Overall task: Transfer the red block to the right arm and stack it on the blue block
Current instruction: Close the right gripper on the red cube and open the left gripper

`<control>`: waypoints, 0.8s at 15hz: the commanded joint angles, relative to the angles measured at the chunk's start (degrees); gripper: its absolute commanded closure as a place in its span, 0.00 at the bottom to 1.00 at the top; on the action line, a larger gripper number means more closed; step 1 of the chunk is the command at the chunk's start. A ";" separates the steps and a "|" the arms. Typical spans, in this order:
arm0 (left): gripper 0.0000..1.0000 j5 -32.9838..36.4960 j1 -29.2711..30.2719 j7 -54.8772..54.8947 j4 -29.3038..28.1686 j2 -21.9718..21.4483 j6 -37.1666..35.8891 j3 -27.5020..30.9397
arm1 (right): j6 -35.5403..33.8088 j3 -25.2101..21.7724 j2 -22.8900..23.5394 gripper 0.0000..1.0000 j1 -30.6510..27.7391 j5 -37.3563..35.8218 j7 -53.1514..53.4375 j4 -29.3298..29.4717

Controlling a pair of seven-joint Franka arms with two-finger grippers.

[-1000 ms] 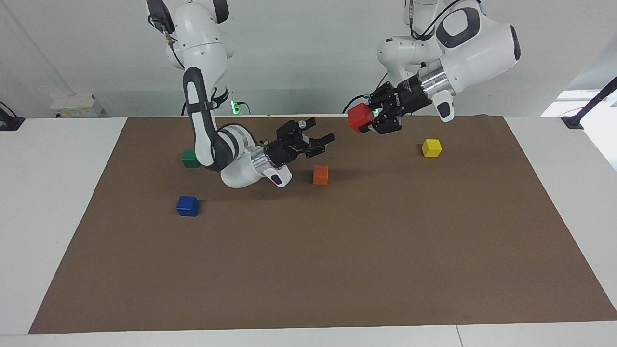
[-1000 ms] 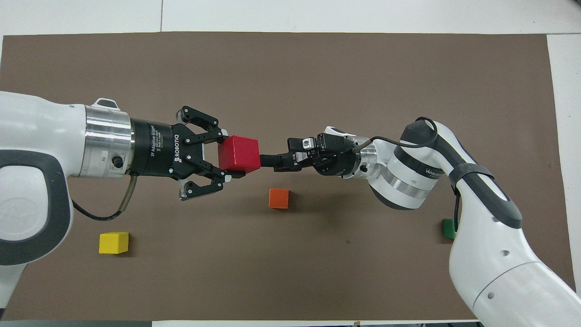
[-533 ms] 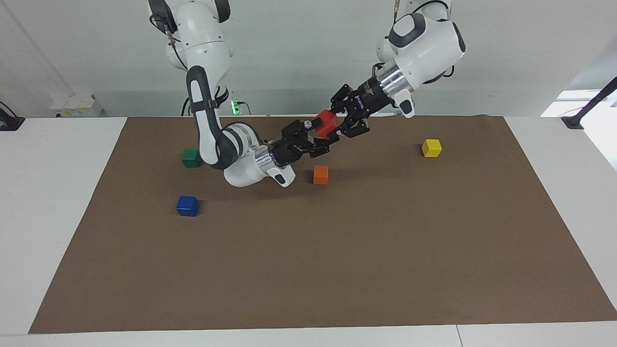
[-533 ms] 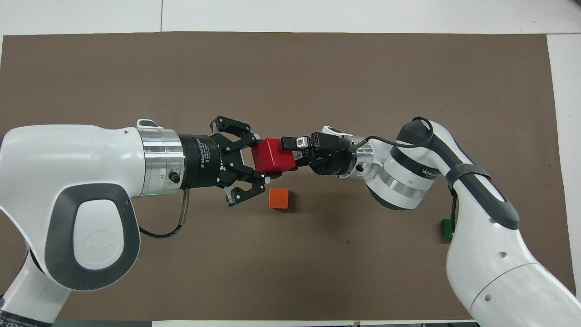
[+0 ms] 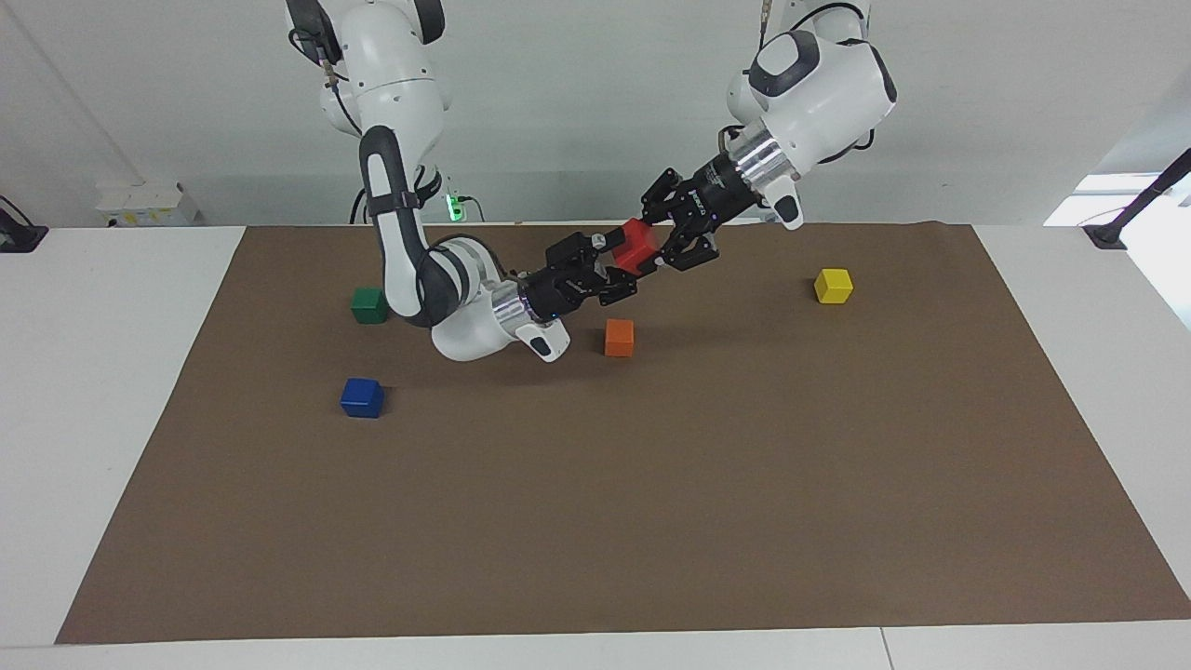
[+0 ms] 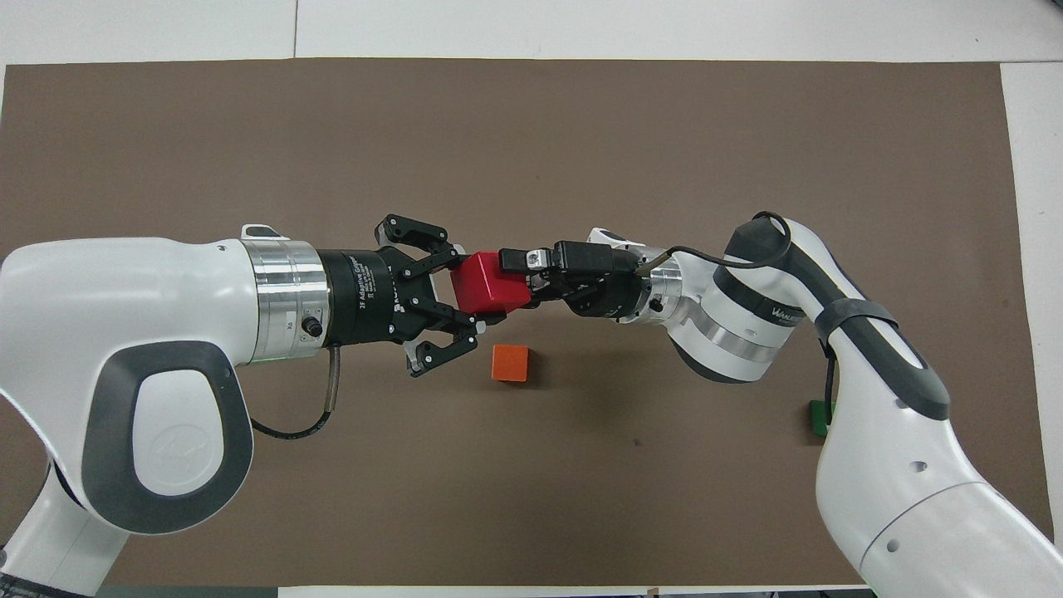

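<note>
The red block (image 5: pixel 637 247) (image 6: pixel 490 282) is held in the air between the two grippers, over the mat near the orange cube. My left gripper (image 5: pixel 657 249) (image 6: pixel 465 289) is shut on it. My right gripper (image 5: pixel 622 262) (image 6: pixel 519 278) meets it head-on. It is open, with a finger on either side of the block's free end. The blue block (image 5: pixel 362 397) sits on the mat toward the right arm's end. In the overhead view it is hidden under the right arm.
An orange cube (image 5: pixel 619 337) (image 6: pixel 510 363) lies on the brown mat (image 5: pixel 651 484) under the meeting grippers. A green cube (image 5: pixel 369 305) (image 6: pixel 820 418) sits nearer the robots than the blue block. A yellow cube (image 5: pixel 834 286) lies toward the left arm's end.
The left gripper carried the red block down toward the right gripper. The right gripper stayed at about the same height, and its open fingers slid around the block's free end.
</note>
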 commanded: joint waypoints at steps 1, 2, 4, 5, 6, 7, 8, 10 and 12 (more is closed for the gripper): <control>1.00 -1.38 -0.19 -0.51 -2.29 -2.08 0.89 0.26 | 3.29 0.68 -0.46 1.00 0.49 1.38 -1.90 0.09; 1.00 -1.38 -0.19 -0.51 -2.29 -2.08 0.89 0.26 | 4.43 0.68 -0.81 1.00 0.58 1.38 -1.90 0.09; 1.00 -1.38 -0.19 -0.42 -2.29 -2.08 0.54 0.26 | 4.53 0.68 -0.82 1.00 0.58 1.38 -1.90 0.09; 1.00 -1.21 -0.19 0.36 -2.20 -2.17 0.36 0.43 | 4.53 0.68 -0.90 1.00 0.58 1.38 -1.90 0.09; 1.00 -1.21 -0.10 0.28 -2.29 -3.21 0.62 0.44 | 4.53 0.68 -0.90 1.00 0.50 1.38 -1.90 0.09; 0.91 -1.21 0.07 0.28 -2.29 -3.31 0.62 0.44 | 4.53 0.68 -0.82 1.00 0.50 1.38 -1.81 0.09; 0.01 -1.21 0.25 0.45 -1.94 -3.57 0.54 0.52 | 4.70 0.59 -0.99 1.00 0.50 1.38 -1.64 0.09; 0.00 -0.86 1.56 0.54 -1.93 -4.62 -0.07 0.87 | 5.67 0.59 -1.43 1.00 0.32 1.20 -1.02 0.09; 0.00 -0.77 6.29 3.95 -2.02 -6.82 -4.70 0.87 | 7.95 0.50 -2.92 1.00 -0.82 -0.72 0.46 -0.08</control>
